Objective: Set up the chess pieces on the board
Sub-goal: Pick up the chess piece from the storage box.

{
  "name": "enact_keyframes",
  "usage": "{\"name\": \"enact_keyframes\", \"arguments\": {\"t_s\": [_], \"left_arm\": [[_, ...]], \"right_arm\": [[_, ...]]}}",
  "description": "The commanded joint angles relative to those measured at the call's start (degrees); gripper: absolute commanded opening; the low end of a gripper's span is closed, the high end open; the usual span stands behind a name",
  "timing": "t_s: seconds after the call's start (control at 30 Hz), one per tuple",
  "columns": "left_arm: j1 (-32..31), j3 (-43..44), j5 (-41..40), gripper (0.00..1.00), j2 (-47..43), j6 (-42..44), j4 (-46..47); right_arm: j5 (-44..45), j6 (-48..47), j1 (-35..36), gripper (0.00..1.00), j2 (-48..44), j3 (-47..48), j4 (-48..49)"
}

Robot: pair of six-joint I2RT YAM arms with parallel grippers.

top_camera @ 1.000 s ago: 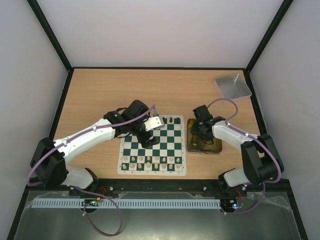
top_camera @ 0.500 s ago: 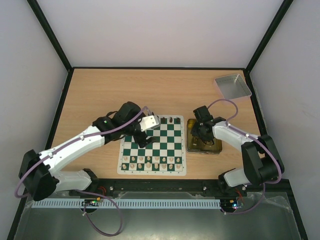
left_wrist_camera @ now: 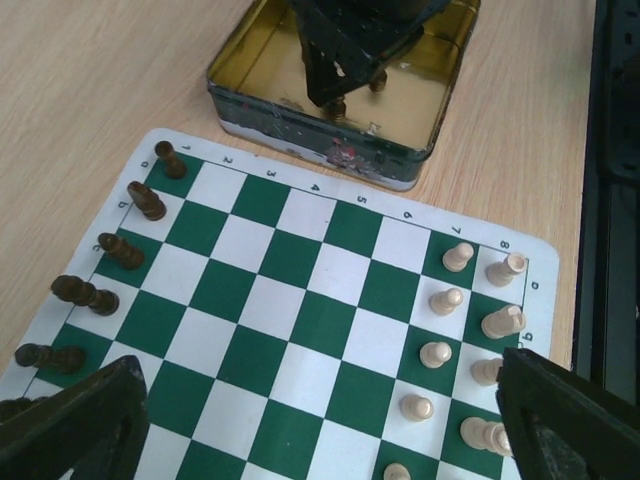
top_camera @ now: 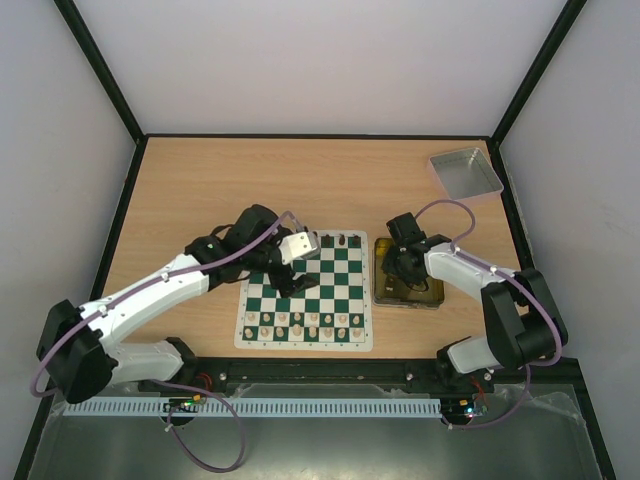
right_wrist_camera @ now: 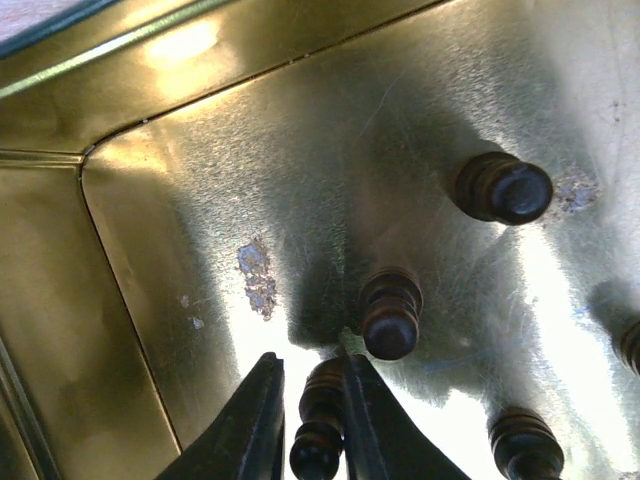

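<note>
In the gold tin point(right_wrist_camera: 150, 270), right tool point(right_wrist_camera: 308, 368) pinches a dark pawn point(right_wrist_camera: 322, 400) ready for lifting; left tool point(left_wrist_camera: 320, 415) gapes empty, board point(left_wrist_camera: 300, 290) directly beneath.

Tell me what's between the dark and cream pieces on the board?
Only bare squares of the board separate the dark chess pieces from the cream pieces, in the left wrist view.

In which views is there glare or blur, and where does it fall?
Right wrist view: strong glare on the gold tin floor, brightest around the fingers at bottom centre and at the right. Left wrist view: the board is sharp, the left claw's fingers dark and slightly blurred at the bottom corners. Top view: even, soft light.
</note>
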Motion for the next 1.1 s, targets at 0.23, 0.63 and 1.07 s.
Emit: {"name": "enact_keyframes", "arguments": {"t_s": [0.23, 0.63, 1.07], "left_arm": [[1.12, -1.59, 5.12, 0.89, 10.04, 0.75, 7.57], [-0.87, -6.48, 6.37, 0.88, 14.26, -1.28, 25.34], [-2.33, -6.3, 4.43, 0.91, 20.46, -1.87, 31.56]], "right_arm": [[0.7, -0.18, -0.24, 0.13, 0.97, -0.78, 0.52], [0.52, -0.62, -0.24, 0.08, 1.9, -0.01, 0.31], [1.24, -1.1, -0.23, 0.02, 1.68, 0.26, 0.0]]}}
